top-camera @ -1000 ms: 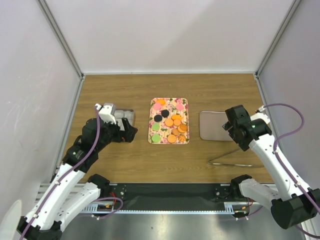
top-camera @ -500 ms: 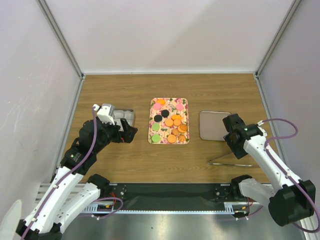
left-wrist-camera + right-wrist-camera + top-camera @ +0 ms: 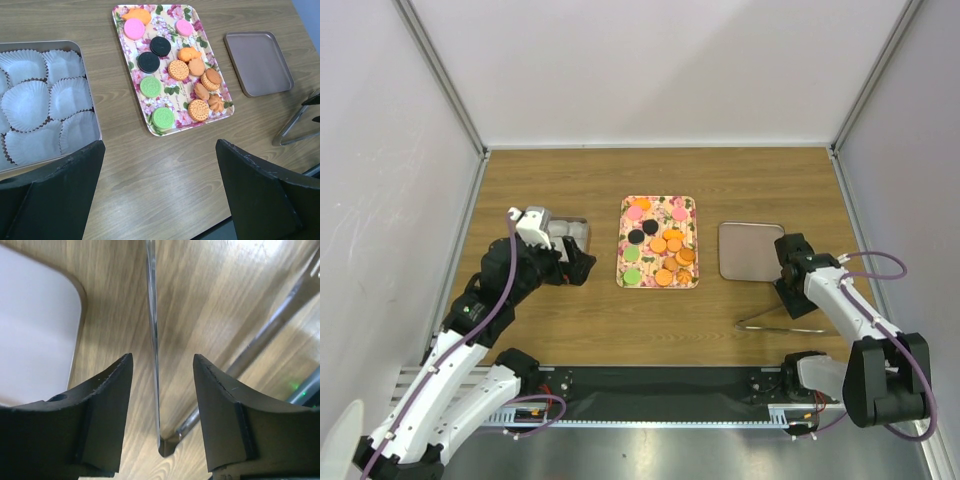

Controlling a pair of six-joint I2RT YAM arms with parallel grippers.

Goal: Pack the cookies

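The right gripper [image 3: 162, 360] has dropped at lower right onto the V-shaped steel tongs [image 3: 152, 315]; jaws narrowed, straddling one arm, not yet clamped; left gripper [image 3: 160, 167] fully spread; small round coloured cookies [image 3: 660, 245] remain on the central floral rectangular tray [image 3: 662, 208].

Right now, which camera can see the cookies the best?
The left wrist view. It looks closely at the cookies on the flowery tray, so each colour and shape is clear. The top external view shows them all, but as tiny dots. The right wrist view shows no cookies, only metal tongs and a grey lid.
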